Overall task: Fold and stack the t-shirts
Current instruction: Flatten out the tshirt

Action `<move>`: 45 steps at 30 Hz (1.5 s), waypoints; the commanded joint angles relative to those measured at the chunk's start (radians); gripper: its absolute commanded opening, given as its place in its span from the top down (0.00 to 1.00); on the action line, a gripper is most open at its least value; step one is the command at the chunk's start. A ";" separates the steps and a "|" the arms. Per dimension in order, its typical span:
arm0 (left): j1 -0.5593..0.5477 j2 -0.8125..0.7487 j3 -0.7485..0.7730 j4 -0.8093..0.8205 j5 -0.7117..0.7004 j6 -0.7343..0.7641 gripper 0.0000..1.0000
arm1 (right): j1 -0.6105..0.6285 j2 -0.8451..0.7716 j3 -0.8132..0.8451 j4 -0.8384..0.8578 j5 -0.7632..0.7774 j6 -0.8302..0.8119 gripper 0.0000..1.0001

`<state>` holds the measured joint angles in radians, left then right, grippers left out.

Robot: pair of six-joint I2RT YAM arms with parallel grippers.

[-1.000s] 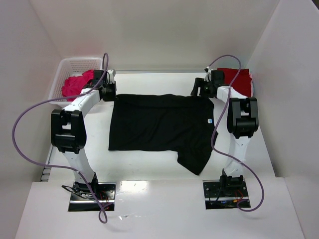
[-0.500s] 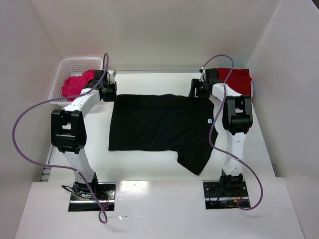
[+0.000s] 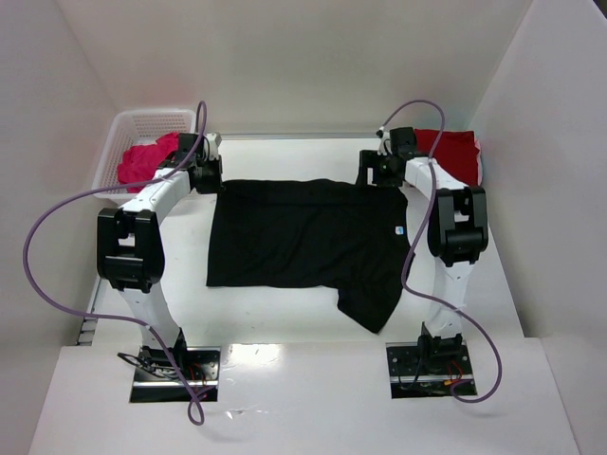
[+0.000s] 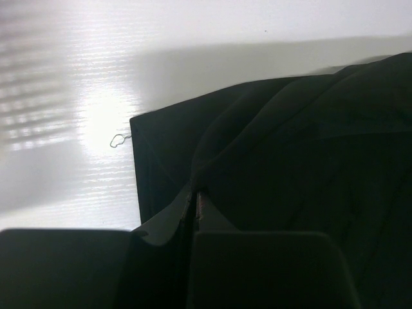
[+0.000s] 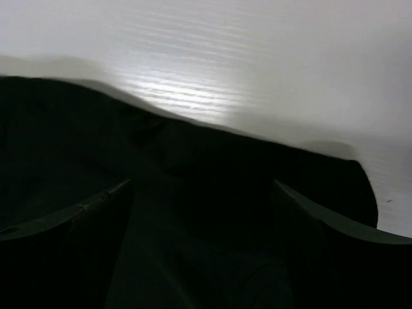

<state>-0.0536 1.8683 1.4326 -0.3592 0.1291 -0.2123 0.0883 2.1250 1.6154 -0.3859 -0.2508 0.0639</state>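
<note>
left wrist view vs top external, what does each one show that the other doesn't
Only the left wrist view: jaws pinched shut on a fold at the edge of the black shirt, and a small loose thread beside its corner.
Only the top external view: the whole shirt spread out, the pink shirt in the white basket, the dark red shirt at the far right, plus the left arm and right arm.
Both: the black shirt on the white table.
</note>
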 commanded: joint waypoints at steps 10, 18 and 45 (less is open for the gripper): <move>0.000 -0.052 -0.028 0.011 0.018 0.016 1.00 | 0.076 -0.054 -0.081 -0.001 0.077 -0.009 0.10; 0.000 -0.052 -0.037 0.011 0.027 0.016 1.00 | 0.076 -0.152 -0.071 0.053 0.252 -0.030 0.10; 0.000 -0.070 -0.037 0.011 0.027 0.025 1.00 | 0.013 0.004 0.040 0.025 0.220 -0.093 0.17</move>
<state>-0.0536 1.8420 1.3876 -0.3637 0.1364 -0.2085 0.1097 2.1265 1.6196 -0.3676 0.0082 -0.0071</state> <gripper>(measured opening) 0.011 0.834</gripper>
